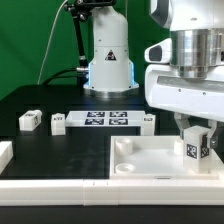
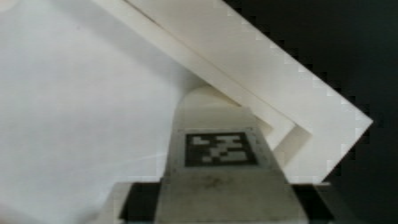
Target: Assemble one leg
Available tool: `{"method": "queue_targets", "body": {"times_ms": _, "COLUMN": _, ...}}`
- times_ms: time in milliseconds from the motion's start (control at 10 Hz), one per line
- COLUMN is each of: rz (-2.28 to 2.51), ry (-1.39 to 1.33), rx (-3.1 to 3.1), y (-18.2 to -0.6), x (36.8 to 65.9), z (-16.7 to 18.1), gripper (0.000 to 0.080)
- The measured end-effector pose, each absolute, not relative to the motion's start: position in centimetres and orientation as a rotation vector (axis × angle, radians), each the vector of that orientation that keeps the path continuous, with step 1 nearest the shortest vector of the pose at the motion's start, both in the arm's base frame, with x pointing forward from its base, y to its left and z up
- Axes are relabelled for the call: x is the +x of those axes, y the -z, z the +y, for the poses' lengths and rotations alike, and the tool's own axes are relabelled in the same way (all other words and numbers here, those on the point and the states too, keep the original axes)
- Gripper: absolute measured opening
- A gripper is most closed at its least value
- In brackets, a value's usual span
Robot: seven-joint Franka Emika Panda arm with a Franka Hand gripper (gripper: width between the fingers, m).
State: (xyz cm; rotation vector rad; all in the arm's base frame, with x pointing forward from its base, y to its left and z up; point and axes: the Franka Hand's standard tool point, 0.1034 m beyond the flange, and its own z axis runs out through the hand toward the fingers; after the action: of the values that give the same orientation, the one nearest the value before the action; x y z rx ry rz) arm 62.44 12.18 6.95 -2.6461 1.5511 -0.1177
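The jaws (image 1: 197,133) are closed narrowly around a leg (image 1: 195,146), holding it upright with its marker tag facing out. The leg (image 2: 219,150) sits at a corner of the white tray-like piece (image 1: 150,158) on the black worktop (image 1: 45,140).

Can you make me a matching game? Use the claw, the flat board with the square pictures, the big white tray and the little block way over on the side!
Things:
1. claw
2. marker board
3. big white tray
4. loose leg

Places or states:
A. on the black table, toward the exterior view's left
B. lying flat in the middle of the table
C. shut on a held leg
D. below the claw, at the exterior view's right

Pairs: 1-C, 2-B, 3-D, 4-A.
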Motion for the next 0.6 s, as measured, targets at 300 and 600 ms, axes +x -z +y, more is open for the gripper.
{"method": "queue_targets", "body": {"times_ms": 300, "rz": 1.614, "ry": 0.110, "rx": -2.600, "y": -6.95, "x": 62.43, "z": 12.25, "gripper": 0.0371}}
{"method": "queue_targets", "body": {"times_ms": 600, "rz": 1.241, "ry": 0.127, "rx": -2.812, "y": -6.94, "x": 62.37, "z": 12.63, "gripper": 0.0623}}
